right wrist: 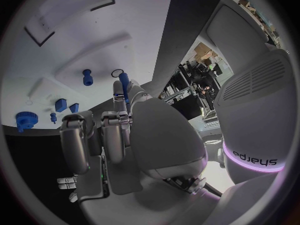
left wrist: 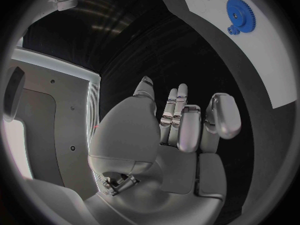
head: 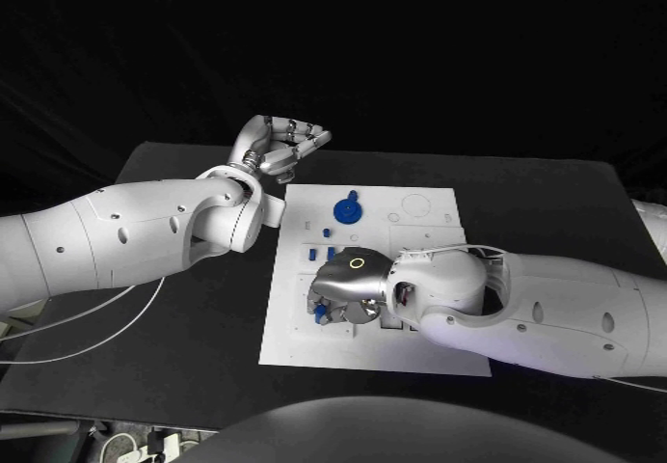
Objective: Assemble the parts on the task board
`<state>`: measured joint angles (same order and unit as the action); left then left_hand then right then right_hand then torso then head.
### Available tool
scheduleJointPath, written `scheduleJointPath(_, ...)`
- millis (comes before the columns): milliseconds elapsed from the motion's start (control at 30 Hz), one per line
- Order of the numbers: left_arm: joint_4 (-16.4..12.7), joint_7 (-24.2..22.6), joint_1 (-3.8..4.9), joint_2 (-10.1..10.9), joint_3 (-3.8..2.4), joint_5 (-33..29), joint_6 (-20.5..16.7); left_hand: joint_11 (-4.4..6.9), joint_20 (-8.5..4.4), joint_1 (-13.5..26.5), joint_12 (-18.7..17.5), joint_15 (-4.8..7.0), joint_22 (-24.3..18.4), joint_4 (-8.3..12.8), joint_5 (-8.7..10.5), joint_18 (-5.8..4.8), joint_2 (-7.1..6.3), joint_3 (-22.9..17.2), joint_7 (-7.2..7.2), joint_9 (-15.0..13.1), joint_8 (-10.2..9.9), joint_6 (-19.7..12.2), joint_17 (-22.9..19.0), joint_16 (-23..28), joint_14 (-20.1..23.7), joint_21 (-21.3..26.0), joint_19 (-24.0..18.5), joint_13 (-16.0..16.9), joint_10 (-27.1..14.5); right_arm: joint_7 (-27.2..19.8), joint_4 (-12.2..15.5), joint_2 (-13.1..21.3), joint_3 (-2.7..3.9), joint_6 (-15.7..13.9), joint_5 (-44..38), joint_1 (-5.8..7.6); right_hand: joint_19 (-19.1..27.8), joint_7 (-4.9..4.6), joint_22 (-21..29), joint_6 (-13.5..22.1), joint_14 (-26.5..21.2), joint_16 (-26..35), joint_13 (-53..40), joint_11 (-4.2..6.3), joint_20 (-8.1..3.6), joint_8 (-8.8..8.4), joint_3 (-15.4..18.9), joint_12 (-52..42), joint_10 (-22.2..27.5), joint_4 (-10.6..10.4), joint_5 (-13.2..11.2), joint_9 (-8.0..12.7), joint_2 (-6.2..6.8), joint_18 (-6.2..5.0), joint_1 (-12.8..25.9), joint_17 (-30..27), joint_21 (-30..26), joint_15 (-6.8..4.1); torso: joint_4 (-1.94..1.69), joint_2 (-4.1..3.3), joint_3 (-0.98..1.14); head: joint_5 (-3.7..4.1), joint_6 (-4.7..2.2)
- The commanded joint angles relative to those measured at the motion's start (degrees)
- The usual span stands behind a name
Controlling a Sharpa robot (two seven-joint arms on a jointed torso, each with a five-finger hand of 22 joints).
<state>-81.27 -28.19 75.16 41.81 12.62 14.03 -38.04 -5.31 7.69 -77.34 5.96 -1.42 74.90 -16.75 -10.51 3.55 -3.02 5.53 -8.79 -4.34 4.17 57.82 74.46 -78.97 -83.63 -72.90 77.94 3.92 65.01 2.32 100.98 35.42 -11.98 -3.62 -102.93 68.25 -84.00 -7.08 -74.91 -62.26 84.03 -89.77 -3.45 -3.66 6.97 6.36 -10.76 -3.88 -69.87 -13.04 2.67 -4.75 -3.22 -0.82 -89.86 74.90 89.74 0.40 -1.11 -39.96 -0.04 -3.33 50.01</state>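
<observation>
The white task board lies in the middle of the black table. A large blue gear sits on its far part, and is seen again as the gear. My right hand hovers low over the board's near-left part. In the right wrist view a blue peg stands between a fingertip and the thumb, pinched. Another blue peg, two small blue blocks and a small ring lie on the board beyond. My left hand is off the board's far-left corner, fingers curled in, holding nothing.
Small blue parts lie on the board between the gear and my right hand. White cables run along the table's left side. My right forearm covers the board's near-right part.
</observation>
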Motion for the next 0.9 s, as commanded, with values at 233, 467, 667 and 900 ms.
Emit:
scheduleJointPath(233,-0.1,-0.71,-0.04,-0.04,-0.05,0.26,0.87,-0.12,-0.17,-0.34,-0.37,-0.02,8.32,0.04,-0.5,0.57,0.72,-0.11,0.07,0.12,-0.25,-0.54,0.0,0.07,0.22,0.41,-0.07,-0.06,-0.19,0.53,-0.42,-0.26,0.0,2.53,-1.15,-0.31,-6.0,0.61,-15.09,-1.07,5.97,-0.23,0.02,-0.28,-0.25,0.4,-0.34,0.39,0.28,-0.08,0.19,-0.31,-0.54,0.82,-0.03,15.1,0.26,-0.1,-0.02,0.0,0.03,0.12,-0.01)
scheduleJointPath(467,-0.09,-0.71,-0.04,0.01,-0.05,0.26,0.93,-0.12,-0.17,-0.34,-0.37,-0.02,8.32,0.04,-0.5,0.57,0.72,-0.11,0.07,0.12,-0.25,-0.54,0.0,0.07,0.22,0.41,-0.07,-0.06,-0.19,0.81,-0.42,-0.13,0.01,2.52,-1.36,-0.39,-6.0,0.63,-15.09,-1.08,5.97,-0.23,0.01,-0.26,-0.29,0.38,-0.39,0.38,0.31,-0.08,0.18,-0.31,-0.55,0.82,-0.05,15.1,0.26,-0.17,0.07,0.01,0.03,0.2,-0.01)
scheduleJointPath(667,-0.15,-0.7,-0.04,0.1,-0.05,0.26,0.95,-0.12,-0.17,-0.34,-0.37,-0.02,8.32,0.04,-0.5,0.57,0.72,-0.11,0.07,0.12,-0.25,-0.54,0.0,0.07,0.22,0.41,-0.07,-0.06,-0.19,0.76,-0.36,0.39,0.01,0.5,-1.6,-0.45,-6.0,0.63,-15.09,-1.09,5.97,-0.23,0.01,-0.25,-0.3,0.38,-0.4,0.38,0.31,-0.09,0.17,-0.32,-0.55,0.82,-0.04,15.1,0.26,-0.19,0.01,-0.06,0.03,0.27,-0.01)
scheduleJointPath(900,-0.21,-0.69,-0.04,0.22,-0.05,0.26,0.92,-0.12,-0.17,-0.34,-0.37,-0.02,8.32,0.04,-0.5,0.57,0.72,-0.11,0.07,0.12,-0.25,-0.54,0.0,0.07,0.22,0.41,-0.07,-0.06,-0.19,0.71,-0.42,0.74,0.01,-0.15,-1.68,-0.47,-6.0,0.63,-15.09,-1.11,5.97,-0.23,0.0,-0.24,-0.31,0.38,-0.42,0.37,0.3,-0.1,0.16,-0.32,-0.56,0.82,-0.05,15.1,0.26,-0.21,0.0,0.0,0.0,0.22,-0.01)
